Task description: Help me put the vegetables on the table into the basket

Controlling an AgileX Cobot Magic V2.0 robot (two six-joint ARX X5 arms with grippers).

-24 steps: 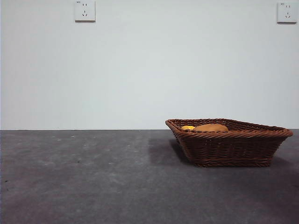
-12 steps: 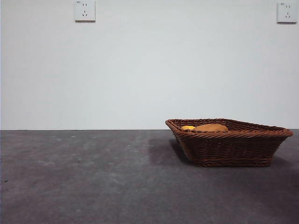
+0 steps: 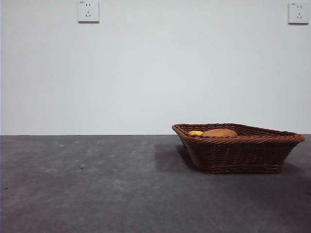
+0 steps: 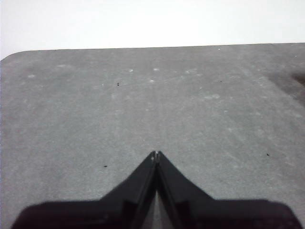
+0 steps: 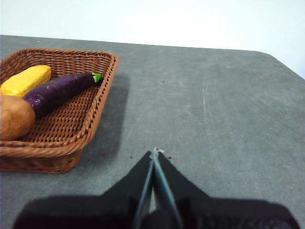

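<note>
Wicker basket (image 5: 62,95) already holding potato (image 5: 14,117), corn (image 5: 26,79) and eggplant (image 5: 59,90), nothing remaining on worktop (image 3: 97,184), left fingers (image 4: 156,155) and right fingers (image 5: 154,151) pressed together, idling empty.

A plain white wall (image 3: 155,73) is seen behind, evenly lit, with one white power socket (image 3: 88,11) mounted at upper left and another socket (image 3: 298,12) at upper right.

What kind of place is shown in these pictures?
Probably a plain indoor test room or lab: a bare white wall with sockets, a rough dark grey table, and only a wicker basket of vegetables.
</note>
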